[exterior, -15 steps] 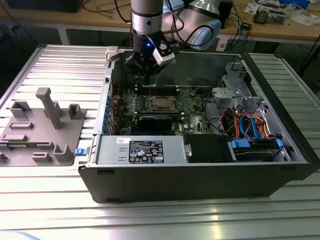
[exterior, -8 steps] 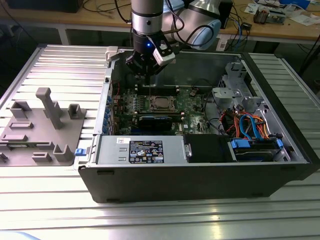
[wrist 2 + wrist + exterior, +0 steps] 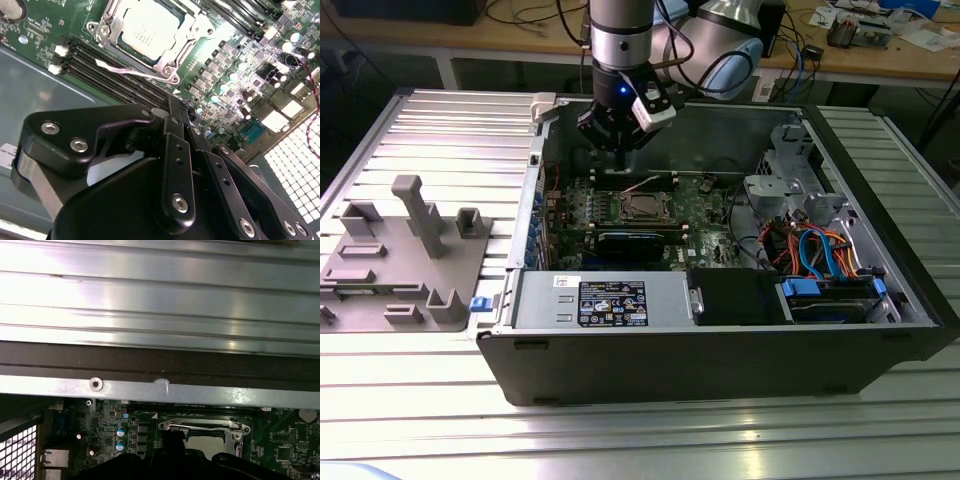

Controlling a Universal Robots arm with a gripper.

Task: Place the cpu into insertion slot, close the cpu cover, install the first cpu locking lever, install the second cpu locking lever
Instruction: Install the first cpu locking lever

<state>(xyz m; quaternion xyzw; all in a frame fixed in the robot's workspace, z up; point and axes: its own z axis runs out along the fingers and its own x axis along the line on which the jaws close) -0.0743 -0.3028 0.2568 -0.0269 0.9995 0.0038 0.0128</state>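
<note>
The cpu (image 3: 147, 27) shows its dull silver top inside the socket on the green motherboard. The cpu cover (image 3: 192, 35), a silvery frame, lies flat around it, with the chip showing through its window. A thin metal lever (image 3: 131, 73) slants up from the socket's corner over the memory slots. My gripper (image 3: 179, 106) hangs above the board just beside the socket, shut with nothing between its black fingers. In the exterior view the gripper (image 3: 620, 163) is over the back of the board, behind the socket (image 3: 640, 207). In the first wrist view the cover (image 3: 235, 437) frames the cpu (image 3: 210, 445).
The open case (image 3: 720, 350) lies on a ribbed aluminium table (image 3: 440, 130). A power supply (image 3: 600, 300) fills the front, and a drive cage with orange and blue cables (image 3: 825, 250) is at the exterior view's right. A grey fixture tray (image 3: 400, 260) lies at the left. The case wall (image 3: 150, 390) runs close behind the gripper.
</note>
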